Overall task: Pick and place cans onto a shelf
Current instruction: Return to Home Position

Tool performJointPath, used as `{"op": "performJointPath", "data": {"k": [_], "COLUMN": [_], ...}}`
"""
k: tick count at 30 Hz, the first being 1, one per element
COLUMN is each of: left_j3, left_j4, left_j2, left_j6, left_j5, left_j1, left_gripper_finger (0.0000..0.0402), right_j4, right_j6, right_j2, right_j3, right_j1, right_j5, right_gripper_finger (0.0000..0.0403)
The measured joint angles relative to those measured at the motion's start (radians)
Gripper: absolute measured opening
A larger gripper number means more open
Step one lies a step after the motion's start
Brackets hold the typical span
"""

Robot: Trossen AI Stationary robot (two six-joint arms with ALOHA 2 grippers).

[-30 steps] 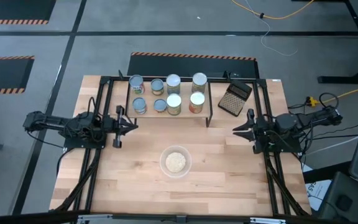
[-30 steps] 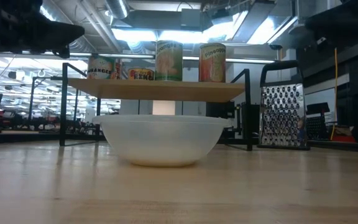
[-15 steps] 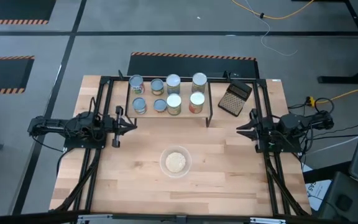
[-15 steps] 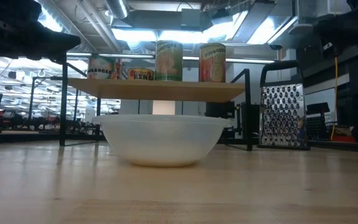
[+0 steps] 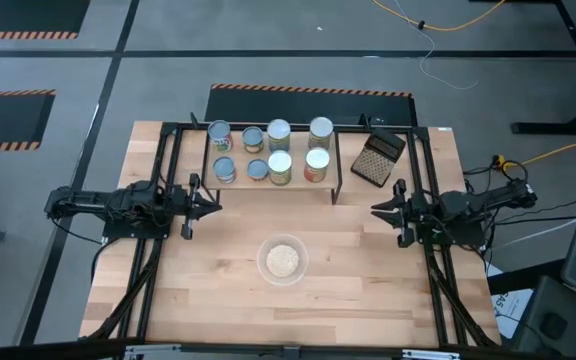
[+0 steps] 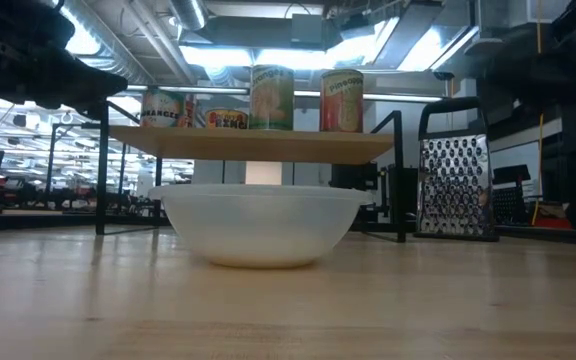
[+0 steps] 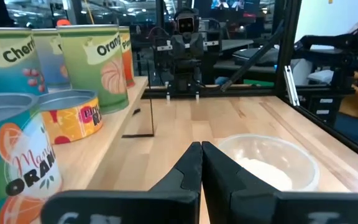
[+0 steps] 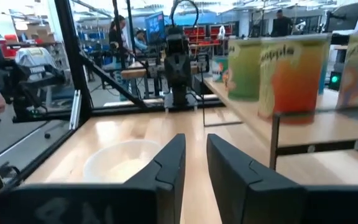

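Eight cans (image 5: 279, 150) stand upright in two rows on the light-wood shelf (image 5: 240, 153) at the table's far middle. They also show in the low view (image 6: 272, 97) and in both wrist views (image 7: 98, 68) (image 8: 291, 74). My left gripper (image 5: 214, 207) hovers left of the table's middle, near the shelf's left front leg, shut and empty (image 7: 201, 155). My right gripper (image 5: 376, 211) hovers right of the middle, below the shelf's right front corner, with a narrow gap between its fingers and nothing in it (image 8: 196, 152). Both point toward the table's middle.
A clear bowl of pale grains (image 5: 282, 260) sits in the table's near middle, between the two grippers. A dark grater (image 5: 379, 158) stands right of the shelf. Black frame rails (image 5: 163, 160) run along the table's left and right sides.
Both arms have sunk a little, as the low view shows. My right gripper has drawn back slightly toward the table's right edge and then come back toward the middle. The cans and the bowl have kept still.
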Motion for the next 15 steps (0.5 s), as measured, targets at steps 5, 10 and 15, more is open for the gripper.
{"op": "performJointPath", "data": {"k": [5, 10, 15], "left_j3": [0.0, 0.0, 0.001], "left_j4": [-0.001, -0.003, -0.005], "left_j2": [0.0, 0.0, 0.0], "left_j6": [0.006, 0.007, 0.009], "left_j5": [0.0, 0.007, 0.026], "left_j1": [0.0, 0.0, 0.0], "left_gripper_finger": [0.0, 0.0, 0.0], "right_j4": [0.043, 0.038, 0.036], "right_j6": [-0.049, -0.082, -0.085], "right_j2": [0.008, 0.009, 0.012], "right_j3": [-0.013, -0.013, -0.013], "right_j1": [0.0, 0.0, 0.0], "right_j5": [0.002, 0.008, 0.008], "right_gripper_finger": [0.0071, 0.0071, 0.0071]}}
